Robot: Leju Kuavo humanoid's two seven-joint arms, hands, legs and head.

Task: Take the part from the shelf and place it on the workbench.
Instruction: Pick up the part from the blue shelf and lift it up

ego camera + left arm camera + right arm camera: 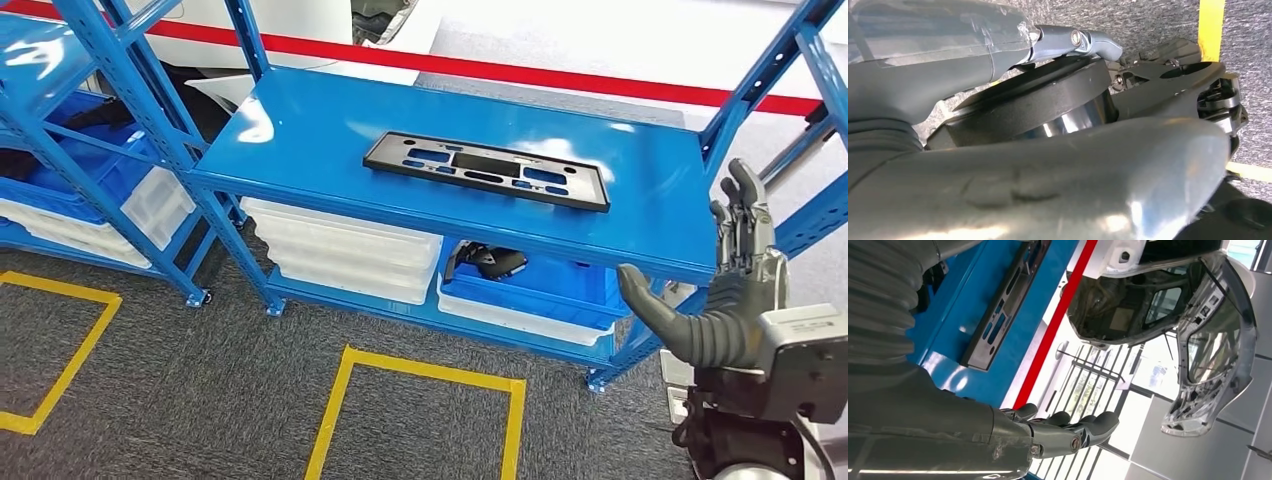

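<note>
- Head view: your part (487, 171) – a long flat black plate with slots – lay flat on the top deck of the blue shelf (300, 140), toward the right half, nothing touching it.
- The right hand (722, 290) was raised just off the shelf's right front corner, near the upright. Fingers were straight and apart, thumb stuck out to the side, nothing held. It was well apart from the part.
- Below the deck you had white bins (345, 250) and a blue bin (540, 290) with a dark object in it. Yellow tape (420, 375) marked boxes on the grey carpet, and a red stripe (560, 75) ran behind the shelf.
- Left wrist view: the left hand (1073, 42) was seen over grey carpet with yellow tape (1211, 27). One finger showed extended, the rest was blocked by grey covers – you can't tell whether its fingers were apart or closed.
- Right wrist view: right-hand fingers (1068, 432) were extended side by side, empty. The part (1003, 300) was on the blue deck (958, 335) beyond the arm cover, untouched. A car body panel (1208, 340) hung in the background.
</note>
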